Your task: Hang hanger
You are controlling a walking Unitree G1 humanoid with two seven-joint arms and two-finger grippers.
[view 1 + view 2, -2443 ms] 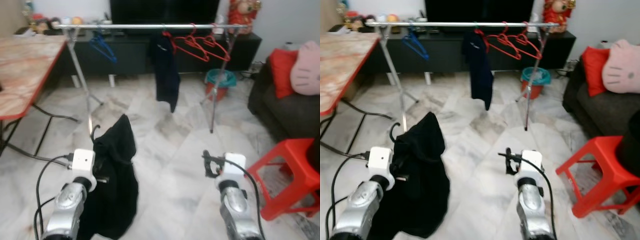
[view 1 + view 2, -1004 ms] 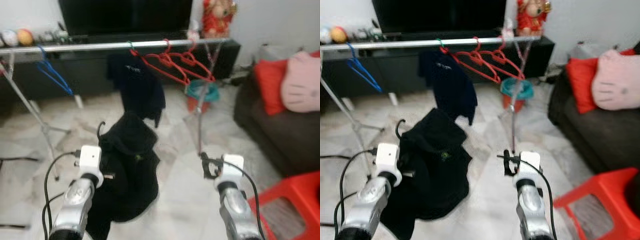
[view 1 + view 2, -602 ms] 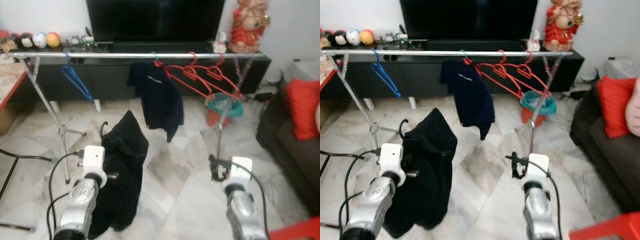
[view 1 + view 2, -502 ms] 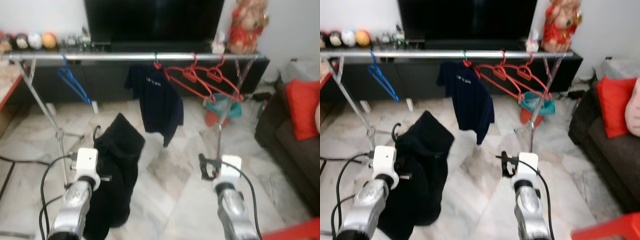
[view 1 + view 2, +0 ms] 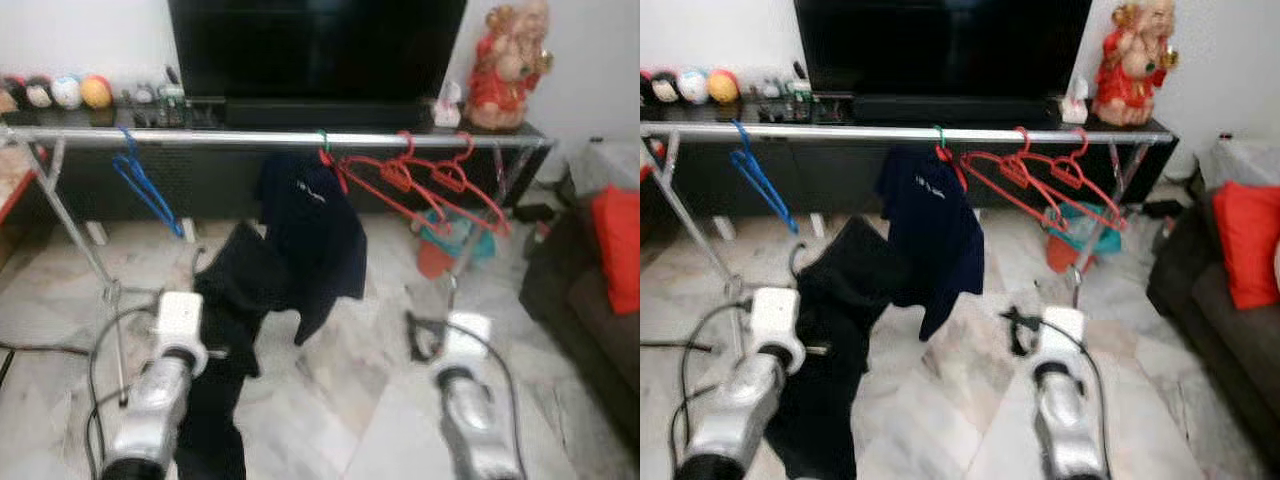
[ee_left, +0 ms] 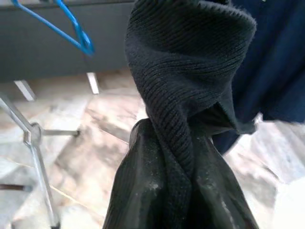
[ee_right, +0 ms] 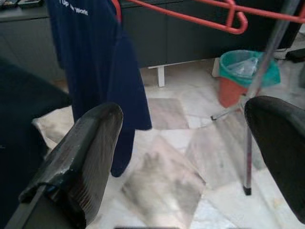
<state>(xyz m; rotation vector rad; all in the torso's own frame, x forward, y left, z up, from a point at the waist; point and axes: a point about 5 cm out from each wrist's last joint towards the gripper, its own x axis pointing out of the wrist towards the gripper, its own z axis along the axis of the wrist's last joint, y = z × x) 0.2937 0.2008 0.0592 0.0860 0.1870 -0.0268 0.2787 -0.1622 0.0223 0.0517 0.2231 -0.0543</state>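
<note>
A black knit garment (image 5: 235,330) hangs from my left gripper (image 6: 176,191), which is shut on its bunched top. A dark hanger hook (image 5: 795,255) sticks up beside it. The garment is below the silver rail (image 5: 250,138) and overlaps a navy shirt (image 5: 315,225) hung there. A blue hanger (image 5: 148,185) hangs to the left, and several red hangers (image 5: 430,185) to the right. My right gripper (image 7: 183,109) is open and holds nothing, low and right of the shirt.
The rail's slanted legs (image 5: 90,250) stand on the marble floor. A black TV stand (image 5: 230,170) and TV are behind it. A teal bin (image 7: 250,69) sits by the right leg. A dark sofa with a red cushion (image 5: 615,235) is at the right.
The camera has come closer to the rail. My left gripper has carried the black garment forward, so it now overlaps the navy shirt. The right gripper stays open.
</note>
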